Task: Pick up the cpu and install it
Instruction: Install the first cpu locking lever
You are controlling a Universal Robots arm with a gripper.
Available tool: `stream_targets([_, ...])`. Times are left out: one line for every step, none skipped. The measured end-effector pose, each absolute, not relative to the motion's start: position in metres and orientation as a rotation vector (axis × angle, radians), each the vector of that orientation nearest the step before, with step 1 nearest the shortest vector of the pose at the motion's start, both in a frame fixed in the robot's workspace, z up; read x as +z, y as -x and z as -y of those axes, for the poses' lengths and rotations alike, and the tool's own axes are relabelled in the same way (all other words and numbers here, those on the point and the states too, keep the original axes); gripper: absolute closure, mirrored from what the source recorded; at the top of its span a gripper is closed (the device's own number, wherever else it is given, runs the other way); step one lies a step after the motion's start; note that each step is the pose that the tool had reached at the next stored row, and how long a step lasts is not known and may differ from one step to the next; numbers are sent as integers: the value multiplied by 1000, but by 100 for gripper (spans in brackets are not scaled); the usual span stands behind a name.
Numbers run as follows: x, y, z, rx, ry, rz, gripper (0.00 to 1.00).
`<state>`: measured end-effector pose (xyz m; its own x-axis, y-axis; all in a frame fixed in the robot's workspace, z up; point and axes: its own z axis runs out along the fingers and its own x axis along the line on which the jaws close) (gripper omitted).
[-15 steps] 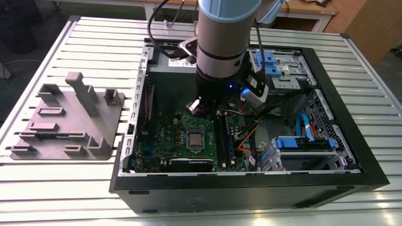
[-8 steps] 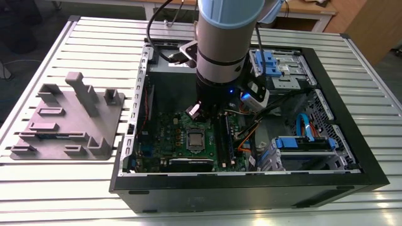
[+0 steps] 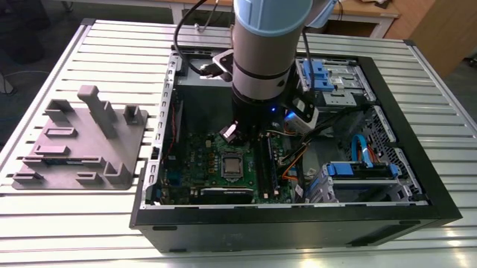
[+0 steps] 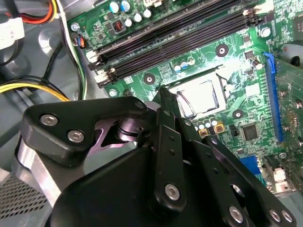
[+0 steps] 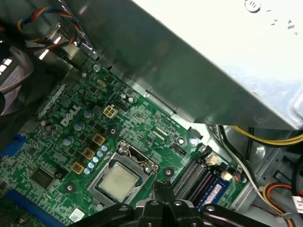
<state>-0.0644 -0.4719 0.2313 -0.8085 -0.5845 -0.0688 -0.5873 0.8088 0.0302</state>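
The cpu (image 5: 118,182) lies flat in the silver socket frame (image 5: 124,156) on the green motherboard (image 5: 80,137), its silvery top showing. It also shows in the exterior view as the cpu (image 3: 232,166) near the board's middle, and in the second wrist view as the cpu (image 4: 199,97). My gripper (image 4: 163,94) hangs above the board just beside the socket, its black fingers drawn together and shut with nothing between them. In the first wrist view the gripper (image 5: 163,187) ends next to the socket's corner.
The arm (image 3: 261,67) reaches down into the open black computer case (image 3: 298,223). Black memory slots (image 4: 180,38) run beside the socket. Yellow and orange cables (image 4: 33,87) and drive cages (image 3: 358,170) stand on the exterior view's right. A grey plastic tray (image 3: 75,145) sits on the slatted table outside the case.
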Motion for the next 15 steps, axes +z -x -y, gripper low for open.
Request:
stream_targets([230, 65, 472, 75, 945, -2936, 90])
stream_targets([229, 65, 472, 74, 941, -2938, 90])
stream_targets([229, 65, 472, 73, 940, -2938, 90])
stream_targets([229, 65, 472, 73, 939, -2939, 90])
stream_targets([229, 65, 472, 73, 939, -2939, 90])
stream_targets([229, 65, 472, 73, 938, -2939, 90])
stream_targets([229, 65, 472, 74, 936, -2939, 90])
stream_targets([228, 65, 472, 73, 930, -2941, 90])
stream_targets([228, 65, 472, 73, 918, -2945, 90])
stream_targets([227, 65, 472, 72, 902, -2949, 90])
stream_targets([227, 65, 472, 72, 886, -2954, 90])
stream_targets([227, 65, 472, 71, 874, -2958, 90])
stream_targets([227, 65, 472, 71, 868, -2960, 90])
stream_targets([227, 65, 472, 71, 866, -2960, 90])
stream_targets([227, 66, 472, 71, 866, -2960, 90])
